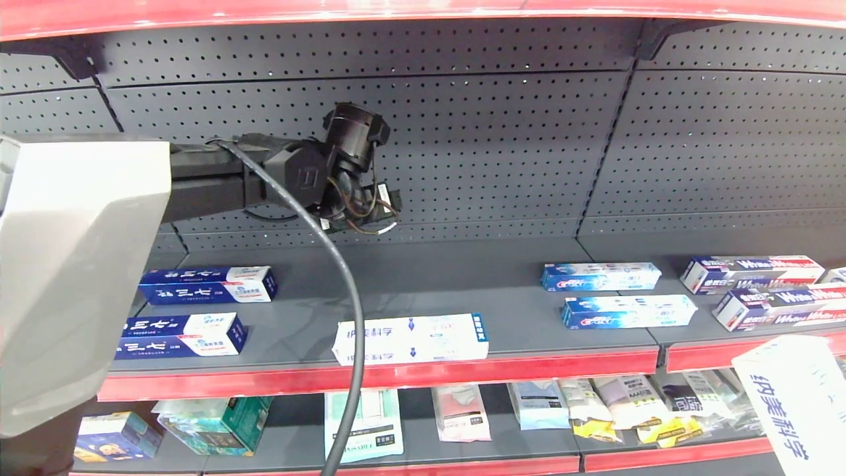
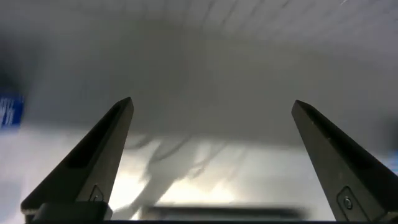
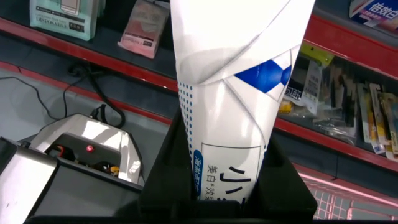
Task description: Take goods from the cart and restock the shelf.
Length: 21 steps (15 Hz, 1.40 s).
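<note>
While aloft, box (image 3: 239, 87) inside right gripper (image 3: 225, 171).

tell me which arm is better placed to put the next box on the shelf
Right. The right gripper is shut on a white toothpaste box, which could go beside the matching box on the shelf. The left gripper is open and empty over the shelf.
</note>
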### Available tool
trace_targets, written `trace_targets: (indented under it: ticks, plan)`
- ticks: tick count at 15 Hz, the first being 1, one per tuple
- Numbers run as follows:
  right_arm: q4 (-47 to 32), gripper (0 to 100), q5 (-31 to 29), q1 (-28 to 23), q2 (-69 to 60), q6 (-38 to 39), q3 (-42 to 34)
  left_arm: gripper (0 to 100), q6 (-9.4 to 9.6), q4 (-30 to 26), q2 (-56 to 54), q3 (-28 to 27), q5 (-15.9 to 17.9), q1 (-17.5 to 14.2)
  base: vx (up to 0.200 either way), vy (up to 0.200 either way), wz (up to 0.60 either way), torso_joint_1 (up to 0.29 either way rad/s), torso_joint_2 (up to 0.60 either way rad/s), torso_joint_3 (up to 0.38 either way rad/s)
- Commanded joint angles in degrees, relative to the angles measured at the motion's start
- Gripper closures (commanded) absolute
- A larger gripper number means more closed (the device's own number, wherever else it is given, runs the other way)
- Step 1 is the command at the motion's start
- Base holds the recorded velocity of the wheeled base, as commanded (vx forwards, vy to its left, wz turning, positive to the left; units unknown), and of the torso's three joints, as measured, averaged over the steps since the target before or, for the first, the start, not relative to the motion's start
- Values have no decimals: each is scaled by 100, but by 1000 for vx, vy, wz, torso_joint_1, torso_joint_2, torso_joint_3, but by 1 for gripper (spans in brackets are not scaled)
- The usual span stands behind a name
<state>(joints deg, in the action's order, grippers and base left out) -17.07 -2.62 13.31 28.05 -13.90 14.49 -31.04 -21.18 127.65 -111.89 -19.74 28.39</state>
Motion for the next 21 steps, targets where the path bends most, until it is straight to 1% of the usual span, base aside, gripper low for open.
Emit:
trace_targets:
  ticks: [1, 3, 4, 5, 6, 8, 9, 10, 14, 15, 21]
  plan:
    - [2, 100, -2, 5, -19, 1, -8, 0, 168, 272, -205, 281, 5, 8, 0, 0, 0, 0, 0, 0]
    - [2, 100, -2, -4, -19, 1, -17, 0, 186, 298, -232, 316, 31, 8, 0, 0, 0, 0, 0, 0]
    - [2, 100, -10, -4, -19, 1, -17, 0, 195, 368, -293, 431, 49, 8, 0, 0, 0, 0, 0, 0]
    - [2, 100, -10, -4, -19, 1, -17, 0, 238, 588, -337, 606, 75, 0, 0, 0, 0, 0, 0, 0]
    - [2, 100, -19, -4, -19, 1, -17, 0, 414, 940, -355, 888, 75, -53, 0, 0, 0, 0, 0, 0]
    - [2, 100, -10, -4, -10, 1, -26, 0, 880, 1669, -504, 1600, 128, -97, 0, 0, 0, 0, 0, 0]
    - [2, 100, -10, -4, -10, 1, -43, 0, 1047, 1959, -601, 1907, 172, -97, 0, 0, 0, 0, 0, 0]
    - [2, 100, -19, -4, -10, 1, -43, 0, 1117, 2065, -627, 2022, 189, -97, 0, 0, 0, 0, 0, 0]
    - [2, 100, -19, -4, -19, 1, -52, 0, 1196, 2074, -645, 2083, 330, -115, 0, 0, 0, 0, 0, 0]
    - [2, 100, -19, -4, -19, 1, -52, 0, 1179, 2082, -627, 2118, 330, -106, 0, 0, 0, 0, 0, 0]
    - [2, 100, -19, -4, -54, 1, -61, 0, 1161, 2065, -636, 2690, 330, 281, 0, 0, 0, 0, 0, 0]
